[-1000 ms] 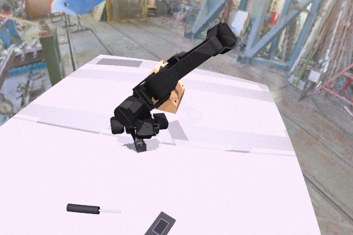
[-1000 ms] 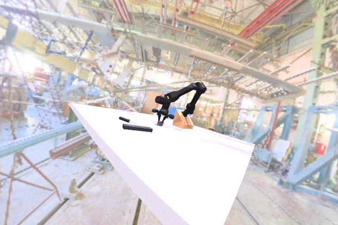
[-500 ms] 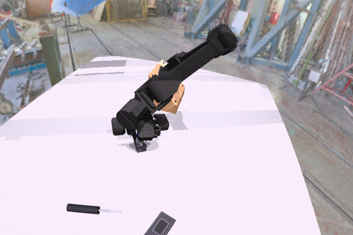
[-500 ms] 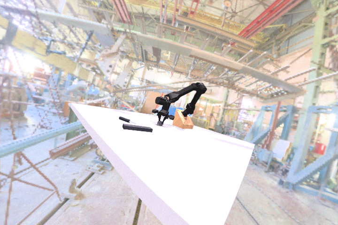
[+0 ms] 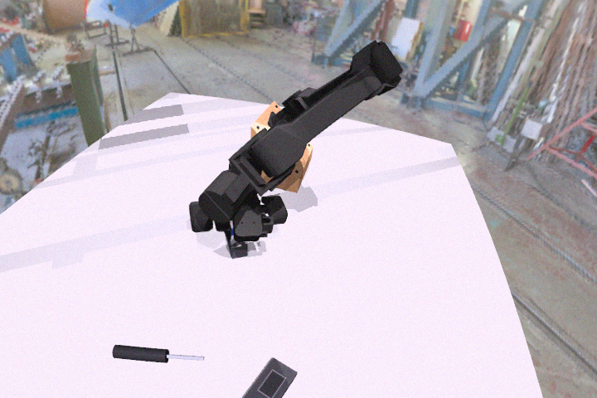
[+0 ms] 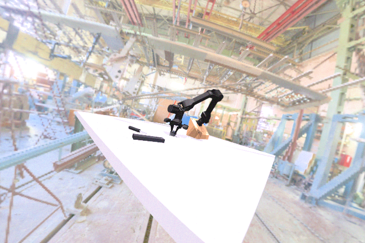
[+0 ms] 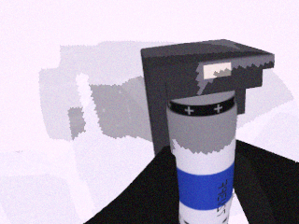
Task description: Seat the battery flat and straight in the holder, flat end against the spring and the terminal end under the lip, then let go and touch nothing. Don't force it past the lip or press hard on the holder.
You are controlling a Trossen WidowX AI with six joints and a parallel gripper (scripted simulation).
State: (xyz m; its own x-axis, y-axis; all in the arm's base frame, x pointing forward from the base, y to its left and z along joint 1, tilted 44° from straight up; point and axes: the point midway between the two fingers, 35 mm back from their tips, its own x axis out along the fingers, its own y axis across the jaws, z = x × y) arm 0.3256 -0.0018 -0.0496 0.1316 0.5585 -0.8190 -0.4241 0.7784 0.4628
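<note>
The battery [image 7: 206, 189] is white with a blue band and a black ring of plus signs near its terminal end. My gripper [image 5: 233, 235] [image 6: 173, 130] [image 7: 199, 152] is shut on the battery, a finger on each side. The dark grey holder [image 5: 239, 251] [image 6: 173, 133] [image 7: 155, 89] stands on the table at the fingertips. In the wrist view the battery's terminal end is at the holder's lip end; the lip hides its nub. Whether the end is fully under the lip or touches it, I cannot tell. The flat end and the spring are hidden.
A black-handled screwdriver [image 5: 140, 353] [image 6: 134, 128] and a dark oblong block [image 5: 271, 382] [image 6: 148, 138] lie on the white table [image 5: 356, 290] [image 6: 206, 171], away from the holder. A wooden block [image 5: 287, 180] [image 6: 194, 131] stands close behind the gripper, near the arm.
</note>
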